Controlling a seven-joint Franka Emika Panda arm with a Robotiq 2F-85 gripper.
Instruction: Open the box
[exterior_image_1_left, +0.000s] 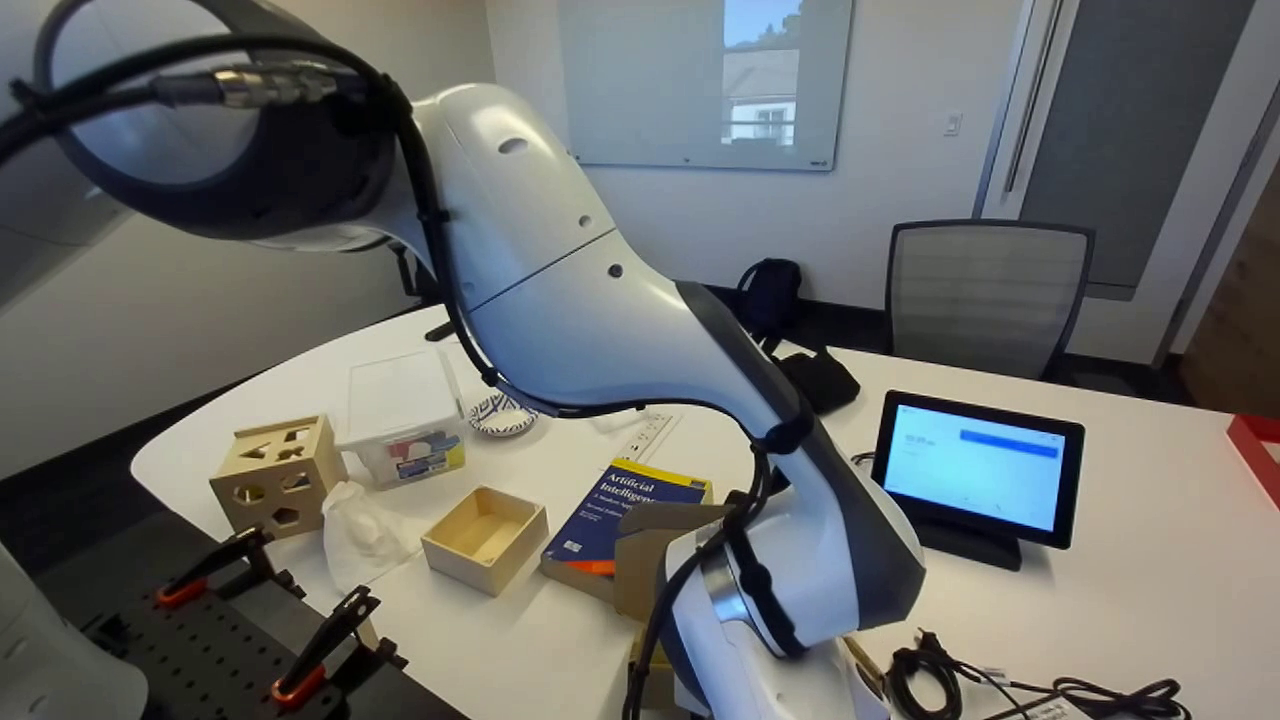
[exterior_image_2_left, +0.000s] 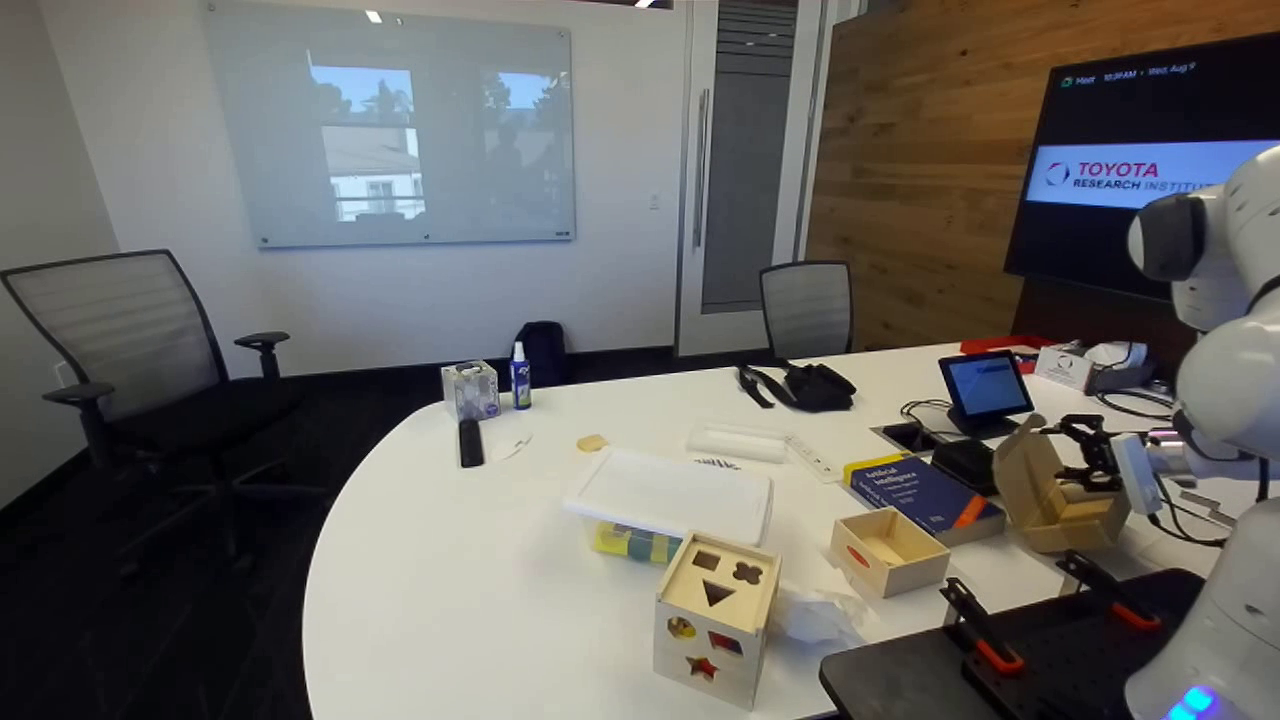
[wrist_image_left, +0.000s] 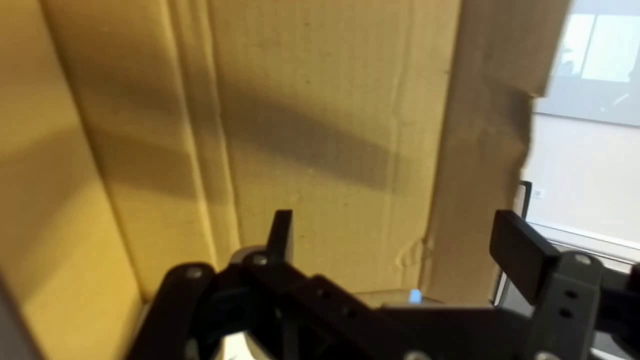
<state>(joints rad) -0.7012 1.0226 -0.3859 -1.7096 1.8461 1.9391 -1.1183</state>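
Note:
The brown cardboard box (exterior_image_2_left: 1058, 528) stands on the table at the right in an exterior view. Its lid (exterior_image_2_left: 1026, 472) is raised and its inside shows. In an exterior view the raised lid (exterior_image_1_left: 640, 570) shows partly behind the arm, which hides most of the box. The wrist view is filled by the bare cardboard inside of the box (wrist_image_left: 320, 125), with a bent flap along the lid's edge. My gripper (exterior_image_2_left: 1074, 455) is at the open side of the box, facing the lid. In the wrist view my gripper (wrist_image_left: 392, 225) has its fingers wide apart, with nothing held between them.
A blue book (exterior_image_2_left: 925, 492) lies beside the box. A small wooden tray (exterior_image_2_left: 890, 552), a wooden cube with holes (exterior_image_2_left: 716, 620) and a lidded plastic bin (exterior_image_2_left: 670, 495) stand further along. A tablet screen (exterior_image_1_left: 975, 468) and cables (exterior_image_1_left: 925, 680) are on the table.

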